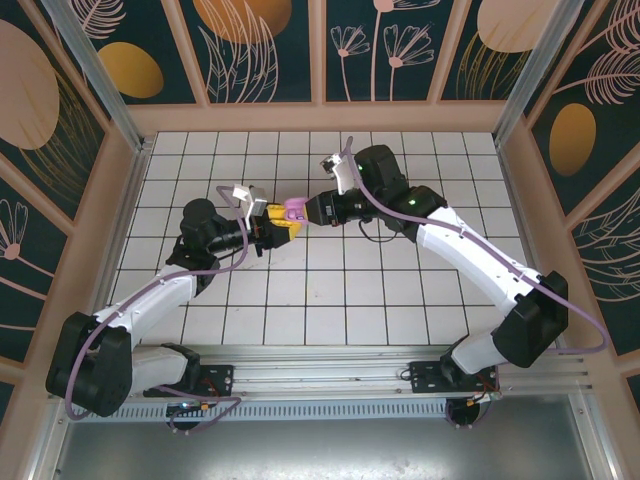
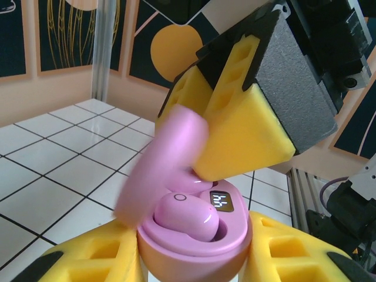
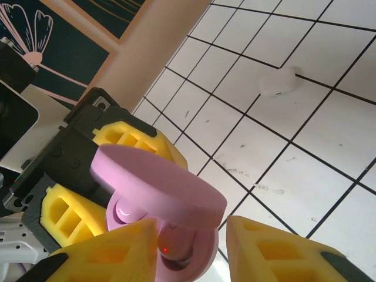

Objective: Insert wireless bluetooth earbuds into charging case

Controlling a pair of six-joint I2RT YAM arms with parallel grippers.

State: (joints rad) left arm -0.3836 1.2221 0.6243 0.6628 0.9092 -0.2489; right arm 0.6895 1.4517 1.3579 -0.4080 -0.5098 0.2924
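Now look a bit up and left of the middle in the top view: find the pink charging case [image 1: 295,208] up off the tiles [image 1: 350,290], between the left gripper [image 1: 279,227] and the right gripper [image 1: 304,212]. Rests in the left gripper, shut tight on its base, with one yellow finger [image 2: 88,264] at the lower left of the left wrist view and its twin at the lower right. Stands open, with the lid [image 2: 167,164] tipped up at the left of that view and blurry. Holds one pink earbud [image 2: 185,216] lying in its cup, long way running left to right across the lower middle, just beside a small lit screen [image 2: 220,201]. Cannot tell about a second earbud.

Look next at the right gripper's big yellow pad [image 2: 241,117], reaching in from the upper right of that view. Looks to be at the open, inner side of the case. Stands part open in the right wrist view, fingers [image 3: 111,255] at the bottom left and bottom right, with the case in the gap but nothing clearly squeezed.

Puts that pad right by the base, with the lid off to the side, so likely a job for the right arm, the nearer one: push the lid down over the earbud. Probably needs a firm left grip.

Also see a small white lump [image 3: 278,81] on the tiles at the upper right of the right wrist view, well apart from both grippers.
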